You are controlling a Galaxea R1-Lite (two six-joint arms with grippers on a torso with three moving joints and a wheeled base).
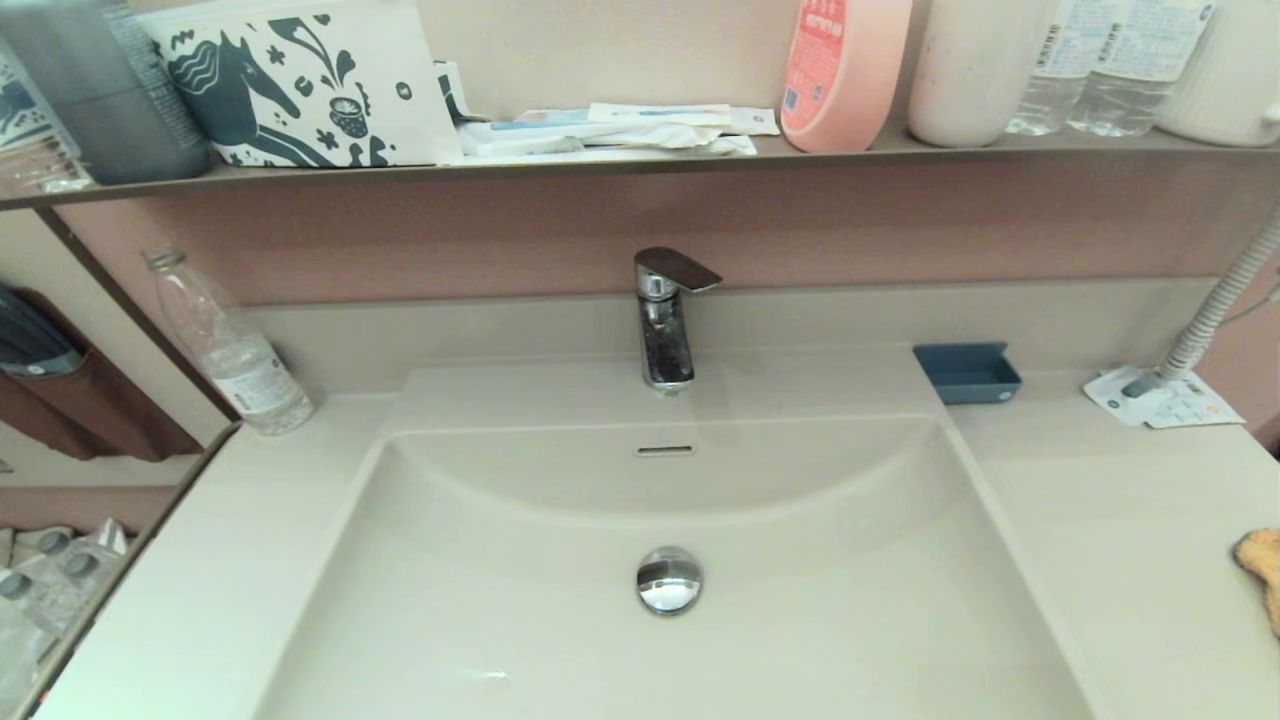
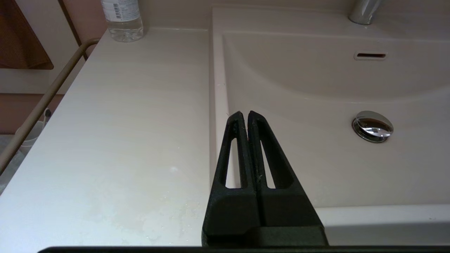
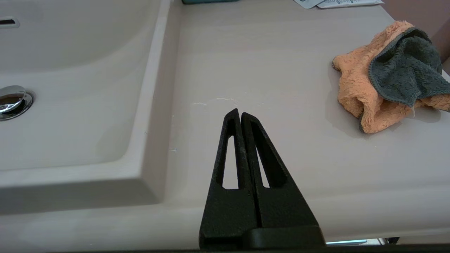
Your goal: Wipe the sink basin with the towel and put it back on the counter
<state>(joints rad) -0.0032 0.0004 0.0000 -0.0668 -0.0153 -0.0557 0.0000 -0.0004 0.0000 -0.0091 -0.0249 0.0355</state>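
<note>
The beige sink basin [image 1: 800,620] fills the middle of the head view, with a chrome drain plug [image 1: 669,579], a slot overflow [image 1: 665,450] and a chrome faucet [image 1: 665,320]. The orange towel [image 3: 390,75] with its dark grey edge lies crumpled on the counter [image 3: 267,70] right of the basin; only its corner [image 1: 1264,565] shows in the head view. My right gripper [image 3: 239,114] is shut and empty above the counter, well short of the towel. My left gripper [image 2: 244,115] is shut and empty near the basin's left rim [image 2: 216,88]. Neither arm shows in the head view.
A clear water bottle [image 1: 235,350] stands at the counter's back left. A blue dish [image 1: 967,372] and a white leaflet [image 1: 1160,400] with a hose end lie at the back right. A brown shelf [image 1: 640,155] above carries bottles and a printed box.
</note>
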